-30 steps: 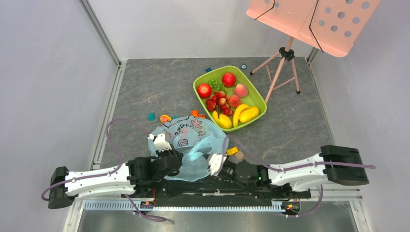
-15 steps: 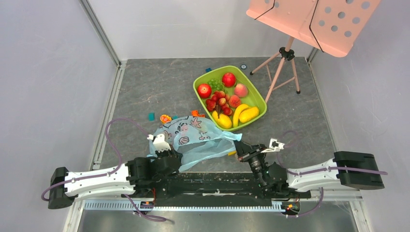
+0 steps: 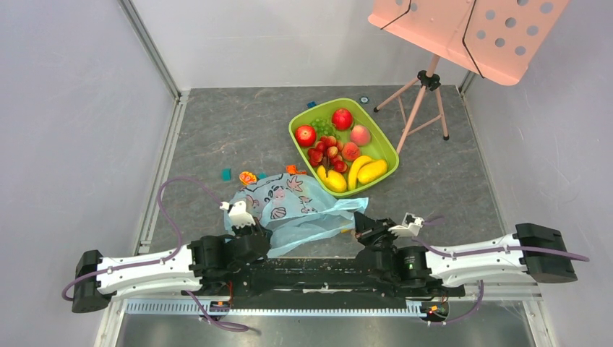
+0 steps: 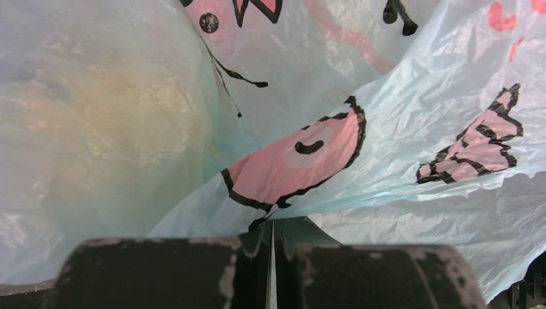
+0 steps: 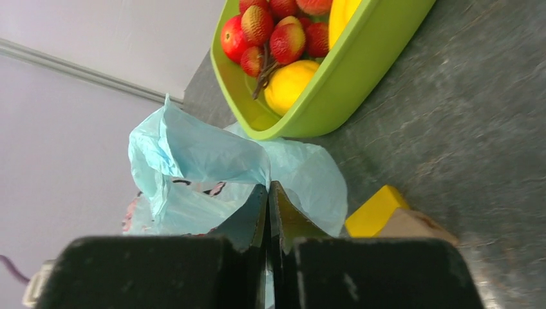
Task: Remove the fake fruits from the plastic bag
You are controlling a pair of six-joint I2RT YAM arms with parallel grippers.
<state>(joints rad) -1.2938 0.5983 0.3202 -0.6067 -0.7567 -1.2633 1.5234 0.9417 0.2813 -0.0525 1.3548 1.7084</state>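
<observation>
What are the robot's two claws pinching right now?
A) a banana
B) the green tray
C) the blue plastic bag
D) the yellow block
C: in the wrist views, the left gripper and the right gripper each have their jaws shut on a fold of the plastic bag, which lies between them.

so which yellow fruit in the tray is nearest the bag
The lemon-like one in the tray's near corner; the two longer ones lie further right.
</observation>
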